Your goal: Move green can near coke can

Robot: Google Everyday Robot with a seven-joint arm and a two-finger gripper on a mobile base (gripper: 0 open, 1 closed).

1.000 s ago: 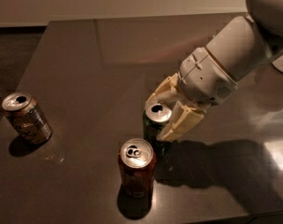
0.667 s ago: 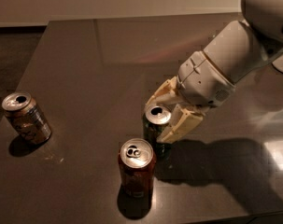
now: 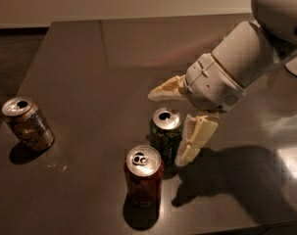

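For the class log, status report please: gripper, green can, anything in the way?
Gripper at green can, jaws open. Green can upright, close beside coke can. Nothing between them; gold-tan can far left.

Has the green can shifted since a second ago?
No. The green can stands the same gap behind the coke can; the claw straddles it, fingers open.

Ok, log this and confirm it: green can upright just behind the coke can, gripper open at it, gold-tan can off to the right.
Not quite: the gold-tan can stands off to the left, not the right, as the camera view shows. The rest holds: the green can is upright just behind the coke can, with the gripper open at it.
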